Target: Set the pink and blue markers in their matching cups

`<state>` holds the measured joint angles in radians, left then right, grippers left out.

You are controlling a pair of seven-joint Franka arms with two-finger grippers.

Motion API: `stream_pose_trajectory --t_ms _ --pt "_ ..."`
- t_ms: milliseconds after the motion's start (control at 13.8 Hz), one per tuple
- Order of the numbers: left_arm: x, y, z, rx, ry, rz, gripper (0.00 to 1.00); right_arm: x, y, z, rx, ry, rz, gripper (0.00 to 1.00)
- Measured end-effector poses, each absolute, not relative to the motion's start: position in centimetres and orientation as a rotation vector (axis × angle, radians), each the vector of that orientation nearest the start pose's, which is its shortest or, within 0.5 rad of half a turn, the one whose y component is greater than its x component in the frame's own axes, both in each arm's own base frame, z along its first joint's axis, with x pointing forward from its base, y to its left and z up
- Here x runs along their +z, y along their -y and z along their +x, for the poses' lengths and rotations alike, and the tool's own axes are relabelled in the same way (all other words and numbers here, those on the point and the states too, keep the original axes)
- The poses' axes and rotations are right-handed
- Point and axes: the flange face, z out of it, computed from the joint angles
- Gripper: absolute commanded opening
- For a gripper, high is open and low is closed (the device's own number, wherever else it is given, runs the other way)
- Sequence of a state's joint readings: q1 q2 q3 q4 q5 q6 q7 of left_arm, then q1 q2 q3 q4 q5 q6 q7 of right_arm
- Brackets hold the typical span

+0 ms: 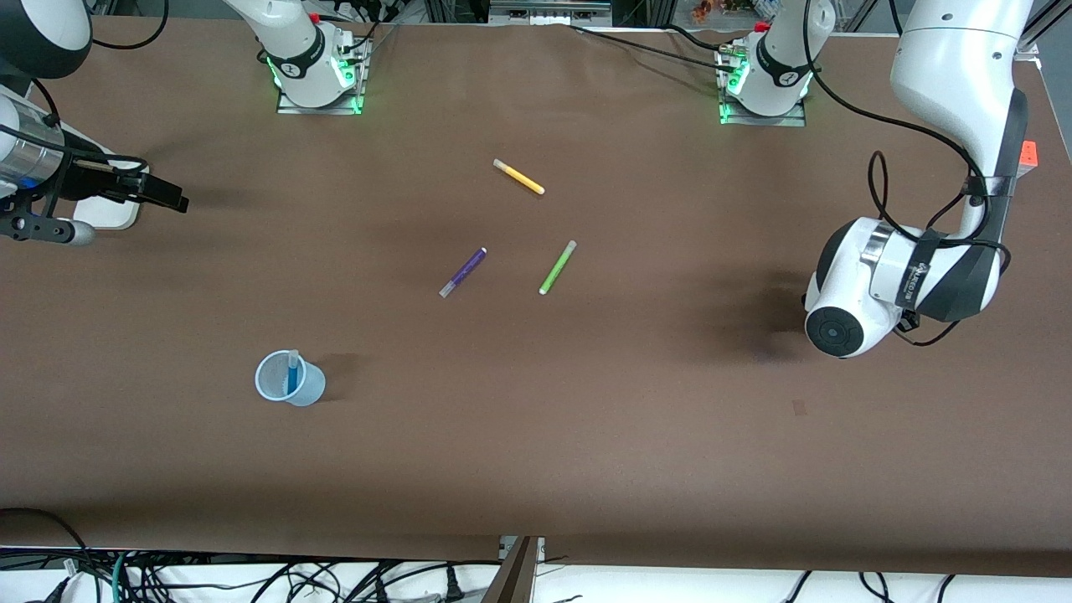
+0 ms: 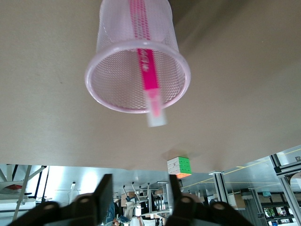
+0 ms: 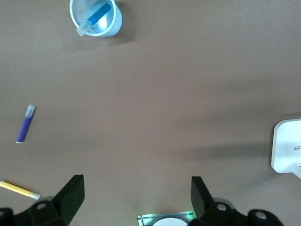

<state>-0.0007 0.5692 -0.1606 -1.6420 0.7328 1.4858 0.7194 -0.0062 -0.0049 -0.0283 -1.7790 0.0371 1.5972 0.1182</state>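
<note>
**Both markers seated in their cups**

The blue marker is seen standing in the blue cup on the surface. From that cup, the purple pen lies farther from the front camera. The pink marker is held in the pink cup. The left gripper is released over the pink cup; the right gripper is spread wide, empty, at its own arm's end.

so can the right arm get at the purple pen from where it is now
Probably yes. The purple pen lies flat in open table, apart from the green pen and yellow pen, and the right gripper is open and holds nothing.
</note>
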Motion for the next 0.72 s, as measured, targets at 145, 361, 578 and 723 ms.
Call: stream_pose_trajectory --t_ms 145,361,578,723 --pt "29.1 1.3 61.8 1.071 -1.289 -2.152 1.0 53.4 1.5 54.2 0.265 -0.243 -3.091 1.0" --pt "34.7 1.2 62.6 0.926 -1.199 -2.303 1.0 53.6 1.5 54.3 0.259 -0.242 -3.091 1.0" --pt "42.5 1.0 62.6 0.715 -1.061 -2.566 1.0 53.6 1.4 54.3 0.258 -0.242 -3.091 1.0" --pt "46.8 -0.9 61.7 0.568 -0.895 -2.853 1.0 53.6 1.4 54.3 0.258 -0.241 -3.092 1.0"
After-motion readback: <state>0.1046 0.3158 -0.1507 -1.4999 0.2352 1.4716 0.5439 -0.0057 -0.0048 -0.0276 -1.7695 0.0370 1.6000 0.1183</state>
